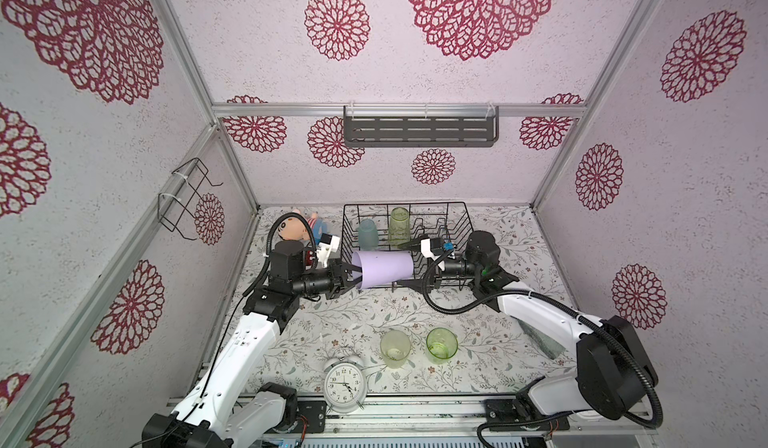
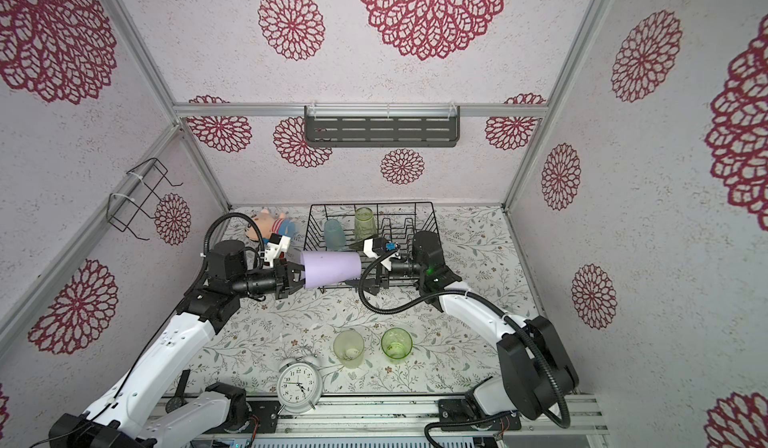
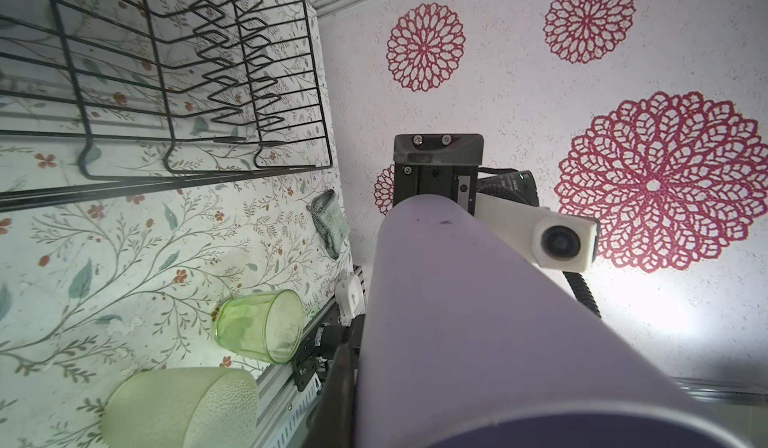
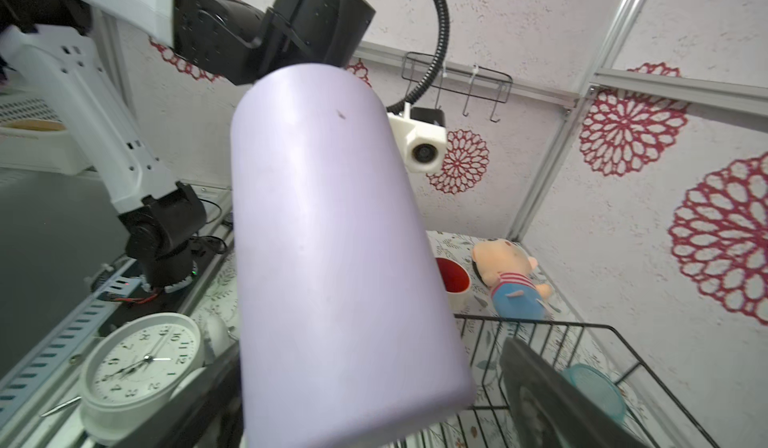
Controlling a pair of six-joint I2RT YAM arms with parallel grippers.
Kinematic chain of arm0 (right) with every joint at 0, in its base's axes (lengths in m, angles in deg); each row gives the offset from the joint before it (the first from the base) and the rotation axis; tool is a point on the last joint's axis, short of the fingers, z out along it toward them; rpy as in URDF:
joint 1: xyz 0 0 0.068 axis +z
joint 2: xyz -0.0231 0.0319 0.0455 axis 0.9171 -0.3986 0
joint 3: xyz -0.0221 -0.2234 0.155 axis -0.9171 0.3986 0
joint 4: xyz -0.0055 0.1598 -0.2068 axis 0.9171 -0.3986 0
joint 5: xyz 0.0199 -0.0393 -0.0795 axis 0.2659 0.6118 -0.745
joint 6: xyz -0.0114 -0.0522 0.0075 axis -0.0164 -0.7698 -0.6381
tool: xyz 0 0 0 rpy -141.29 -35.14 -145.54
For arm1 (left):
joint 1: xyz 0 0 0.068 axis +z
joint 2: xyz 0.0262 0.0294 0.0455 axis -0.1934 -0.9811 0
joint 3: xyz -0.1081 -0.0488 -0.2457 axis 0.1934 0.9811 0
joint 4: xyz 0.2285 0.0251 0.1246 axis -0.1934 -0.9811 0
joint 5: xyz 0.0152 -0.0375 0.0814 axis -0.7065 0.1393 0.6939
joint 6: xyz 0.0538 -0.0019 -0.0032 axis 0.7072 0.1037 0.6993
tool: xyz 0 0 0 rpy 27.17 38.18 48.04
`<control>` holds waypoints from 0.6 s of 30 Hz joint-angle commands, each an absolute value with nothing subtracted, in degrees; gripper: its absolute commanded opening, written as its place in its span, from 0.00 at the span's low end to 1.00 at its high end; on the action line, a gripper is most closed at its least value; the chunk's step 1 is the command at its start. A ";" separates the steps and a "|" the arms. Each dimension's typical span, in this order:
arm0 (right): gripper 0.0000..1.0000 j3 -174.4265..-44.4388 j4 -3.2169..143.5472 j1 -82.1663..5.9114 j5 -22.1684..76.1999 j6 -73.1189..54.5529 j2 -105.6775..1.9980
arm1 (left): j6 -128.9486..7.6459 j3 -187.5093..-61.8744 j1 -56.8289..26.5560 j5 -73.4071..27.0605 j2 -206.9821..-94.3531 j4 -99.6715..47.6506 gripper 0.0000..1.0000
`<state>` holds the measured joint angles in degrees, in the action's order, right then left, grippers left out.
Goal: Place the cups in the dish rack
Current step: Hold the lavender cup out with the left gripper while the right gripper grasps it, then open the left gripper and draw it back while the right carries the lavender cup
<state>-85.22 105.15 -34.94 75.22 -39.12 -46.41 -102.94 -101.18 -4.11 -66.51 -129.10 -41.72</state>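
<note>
My left gripper [image 1: 351,275] is shut on the rim of the lilac tumbler [image 1: 382,269], which hangs sideways above the front edge of the black wire dish rack [image 1: 453,213]. My right gripper [image 1: 411,265] stands open, its jaws straddling the tumbler's base end [image 4: 332,259] with a gap on one side. A light-blue cup [image 1: 368,232] and a green tumbler [image 1: 399,226] stand inside the rack. On the table in front stand a pale yellow-green tumbler [image 1: 395,348] and a brighter green tumbler [image 1: 441,345]. The white mug with red inside [image 4: 453,284] shows best in the right wrist view, beside the doll.
A white alarm clock [image 1: 345,385] stands at the front edge. A plush doll [image 1: 297,226] lies left of the rack. A green cloth [image 1: 540,338] lies under my right arm. A grey slotted shelf [image 1: 419,130] and a wire bracket [image 1: 187,201] hang on the walls.
</note>
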 commanded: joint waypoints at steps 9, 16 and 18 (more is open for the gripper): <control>0.80 -87.67 111.86 -34.16 83.68 -34.38 -47.95 | -104.95 -100.77 -7.08 -69.17 -133.88 -33.56 0.09; 0.64 -89.31 114.26 -34.25 85.22 -31.07 -50.06 | -105.15 -100.42 -7.30 -69.39 -135.04 -31.80 0.15; 0.62 -89.31 115.57 -34.41 84.68 -29.69 -50.49 | -105.06 -100.33 -7.16 -69.11 -135.21 -31.86 0.21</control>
<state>-87.14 110.55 -34.61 82.96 -32.83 -50.43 -105.17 -100.79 -6.82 -68.59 -134.83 -34.00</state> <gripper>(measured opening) 0.737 0.189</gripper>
